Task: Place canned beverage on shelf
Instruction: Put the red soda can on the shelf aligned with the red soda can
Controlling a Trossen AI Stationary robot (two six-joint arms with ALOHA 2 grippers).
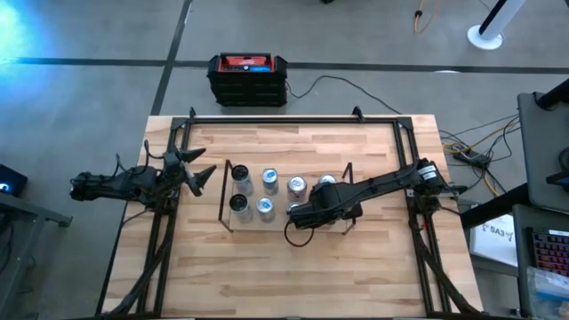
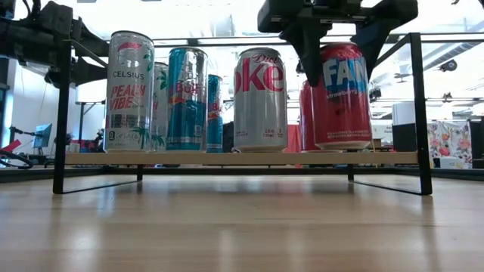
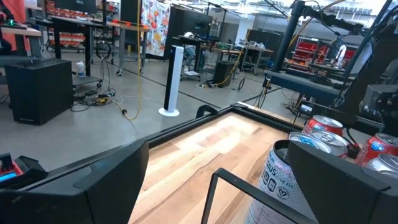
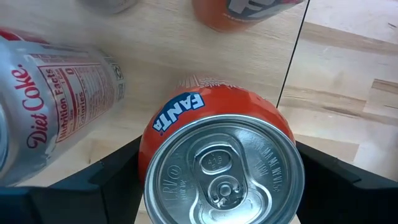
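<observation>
Grey concrete floor (image 1: 89,36) crossed by dark lines. Red-topped black case (image 1: 248,79) beyond the desk (image 1: 267,267), white tower fan (image 3: 172,81), cluttered workbenches (image 3: 74,31), bright ceiling lights.

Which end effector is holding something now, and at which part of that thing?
The right end effector holds the red Fanta can by its upper sides, near the lid, upright on the shelf. The left end effector is open and holds nothing.

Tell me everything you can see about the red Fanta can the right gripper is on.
The Fanta can is red with a blue-and-white logo and a silver, unopened pull-tab top. It stands upright on the shelf, near the end, another red can right behind it. The right gripper clamps it from above, fingers on opposite sides.
</observation>
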